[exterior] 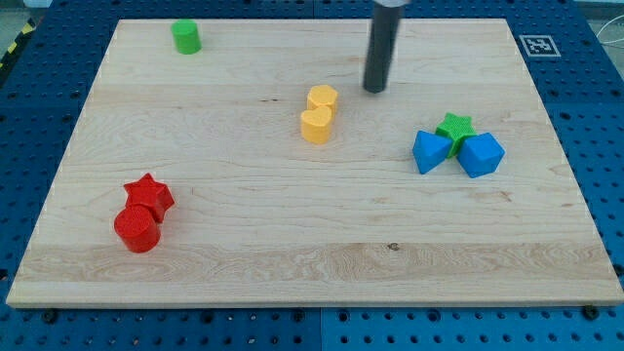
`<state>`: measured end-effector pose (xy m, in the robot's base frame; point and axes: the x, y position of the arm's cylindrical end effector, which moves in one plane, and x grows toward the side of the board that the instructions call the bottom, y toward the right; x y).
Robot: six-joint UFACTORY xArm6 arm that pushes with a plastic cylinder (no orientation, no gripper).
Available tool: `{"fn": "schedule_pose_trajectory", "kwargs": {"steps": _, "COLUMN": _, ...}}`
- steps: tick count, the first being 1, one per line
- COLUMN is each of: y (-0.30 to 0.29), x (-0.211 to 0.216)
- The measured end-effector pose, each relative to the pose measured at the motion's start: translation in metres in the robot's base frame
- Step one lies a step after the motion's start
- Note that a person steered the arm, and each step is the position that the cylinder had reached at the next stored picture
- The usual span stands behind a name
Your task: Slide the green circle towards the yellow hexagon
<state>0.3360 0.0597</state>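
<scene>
The green circle [186,37] stands near the board's top left corner. The yellow hexagon [323,98] sits near the board's middle, touching a yellow heart [316,127] just below it. My tip [374,90] is at the end of the dark rod, just to the right of the yellow hexagon and apart from it. It is far to the right of the green circle.
A green star [455,127] sits at the right with a blue triangle [430,151] and a blue block [481,154] touching it. A red star [148,195] and a red circle [136,230] sit together at the lower left. The wooden board [312,253] lies on a blue pegboard.
</scene>
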Motion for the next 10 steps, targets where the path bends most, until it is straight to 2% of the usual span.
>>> {"fn": "schedule_pose_trajectory", "kwargs": {"steps": 1, "y": -0.046, "x": -0.016}}
{"fn": "schedule_pose_trajectory", "kwargs": {"steps": 5, "y": -0.255, "x": -0.037}}
{"fn": "schedule_pose_trajectory", "kwargs": {"steps": 6, "y": -0.290, "x": -0.066}}
{"fn": "schedule_pose_trajectory", "kwargs": {"steps": 7, "y": -0.305, "x": -0.100}}
{"fn": "schedule_pose_trajectory", "kwargs": {"steps": 10, "y": -0.204, "x": -0.104}}
